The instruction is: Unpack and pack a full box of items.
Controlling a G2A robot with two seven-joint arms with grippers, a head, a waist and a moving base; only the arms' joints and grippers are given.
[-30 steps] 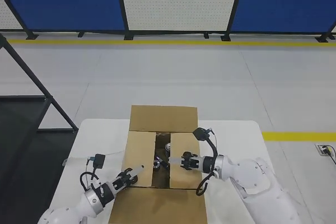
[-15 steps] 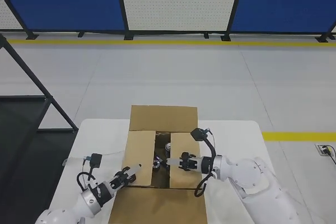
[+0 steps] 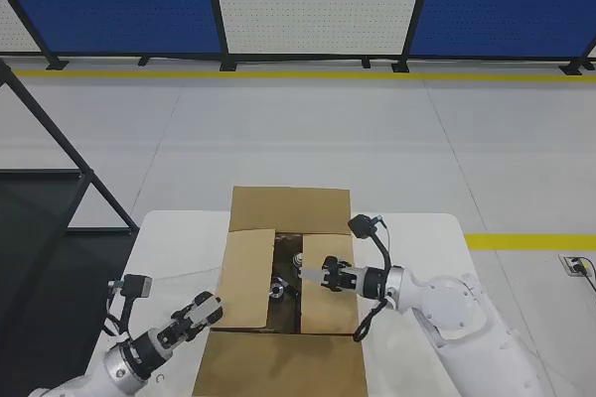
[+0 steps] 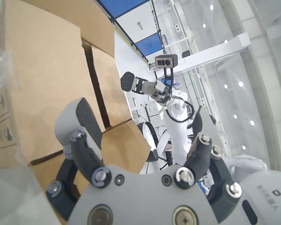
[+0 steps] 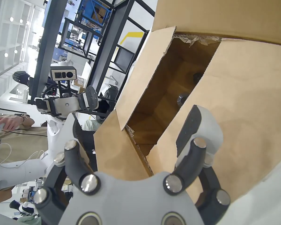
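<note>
L arm (image 3: 157,345) nearest, at box's (image 3: 288,210) 8 o'clock, jaws released beside half-raised flap (image 3: 244,278). R arm (image 3: 427,298) in from 3 o'clock, jaws spread, empty. Box mid-tabletop (image 3: 169,238). Packing about done. Next, prob.: draw both arms back, leave flaps folded in.

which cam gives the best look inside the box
The right wrist view: it looks into the box past a lifted flap, showing inner walls and two round item tops. The top view shows a narrow gap with small items. The left wrist view shows a dark slit between flaps.
</note>
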